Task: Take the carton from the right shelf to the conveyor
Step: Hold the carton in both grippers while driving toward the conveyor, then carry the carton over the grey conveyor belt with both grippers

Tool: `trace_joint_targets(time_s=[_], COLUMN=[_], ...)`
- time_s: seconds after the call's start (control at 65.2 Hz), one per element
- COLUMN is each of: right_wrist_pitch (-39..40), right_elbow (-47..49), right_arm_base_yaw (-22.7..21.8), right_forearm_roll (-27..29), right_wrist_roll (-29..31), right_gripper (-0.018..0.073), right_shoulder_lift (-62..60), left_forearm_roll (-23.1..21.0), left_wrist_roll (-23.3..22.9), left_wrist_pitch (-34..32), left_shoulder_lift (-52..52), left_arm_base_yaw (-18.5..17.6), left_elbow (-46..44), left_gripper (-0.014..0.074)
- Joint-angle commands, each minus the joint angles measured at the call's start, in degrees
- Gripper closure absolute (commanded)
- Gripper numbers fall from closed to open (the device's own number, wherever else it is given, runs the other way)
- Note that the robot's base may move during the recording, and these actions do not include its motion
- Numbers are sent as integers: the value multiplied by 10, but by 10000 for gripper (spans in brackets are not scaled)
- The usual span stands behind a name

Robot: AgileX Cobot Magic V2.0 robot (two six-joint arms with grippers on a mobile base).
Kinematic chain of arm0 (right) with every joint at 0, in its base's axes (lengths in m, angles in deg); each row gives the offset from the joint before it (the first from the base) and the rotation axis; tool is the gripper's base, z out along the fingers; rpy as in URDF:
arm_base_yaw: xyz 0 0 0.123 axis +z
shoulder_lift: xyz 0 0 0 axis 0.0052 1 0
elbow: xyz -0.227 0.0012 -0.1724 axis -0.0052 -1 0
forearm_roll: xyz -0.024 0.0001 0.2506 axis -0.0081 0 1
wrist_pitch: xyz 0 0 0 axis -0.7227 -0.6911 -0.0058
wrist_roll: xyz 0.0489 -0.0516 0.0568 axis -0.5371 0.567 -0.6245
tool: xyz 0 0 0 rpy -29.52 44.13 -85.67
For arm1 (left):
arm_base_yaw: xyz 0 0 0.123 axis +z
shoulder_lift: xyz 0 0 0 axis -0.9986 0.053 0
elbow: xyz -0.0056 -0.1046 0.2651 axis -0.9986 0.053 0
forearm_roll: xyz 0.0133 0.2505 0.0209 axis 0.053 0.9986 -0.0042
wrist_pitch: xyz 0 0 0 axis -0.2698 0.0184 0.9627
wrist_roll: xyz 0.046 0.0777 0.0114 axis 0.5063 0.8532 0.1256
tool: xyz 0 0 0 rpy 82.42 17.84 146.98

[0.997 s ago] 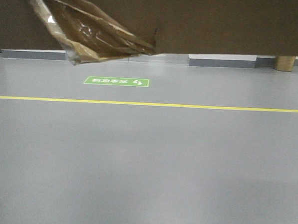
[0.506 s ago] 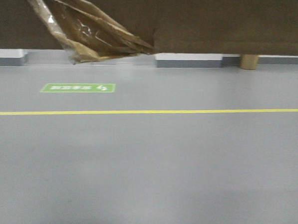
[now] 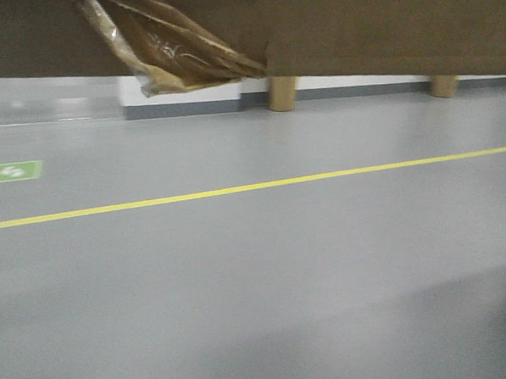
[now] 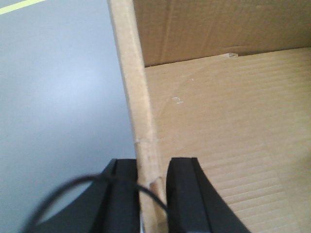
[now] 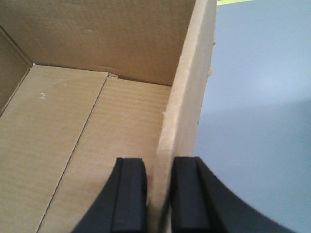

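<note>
An industrial hall: smooth grey floor [image 3: 314,312], yellow line [image 3: 236,189] (plus a green floor sign [image 3: 8,171]).

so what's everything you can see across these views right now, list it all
plain brown corrugated cardboard carton: one, brown, held above the floor, across the front view's top
wad of yellowish clear tape: one, yellowish, hanging under the carton
smooth grey floor: one, grey, below
thin yellow floor line: one, yellow, slanting across the floor
green floor sign: one, green, left edge, cut off
tan round posts: at least two, tan, far wall
thin black cable: one, black, by the left gripper
left gripper: one, black, jaws shut on a carton side wall
right gripper: one, black, jaws shut on the opposite wall
</note>
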Motion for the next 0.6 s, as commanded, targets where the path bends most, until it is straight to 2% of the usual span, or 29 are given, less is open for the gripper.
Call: trace_joint_targets(time_s=[0.0,0.583], right_wrist_pitch=[46,59], right_elbow=[3,3], right_arm_base_yaw=[0,0], right_forearm_roll=[0,0], right_wrist_roll=[10,10], right_gripper=[619,619], right_shoulder_lift=[-7,-7], left_forearm_roll=[-5,-1], left_wrist_roll=[5,5], left_wrist_pitch=[-13,-13], left_shoulder_lift=[-7,-7], left_arm_base_yaw=[-1,-1], left_elbow=[-5,-5], left_gripper=[614,614])
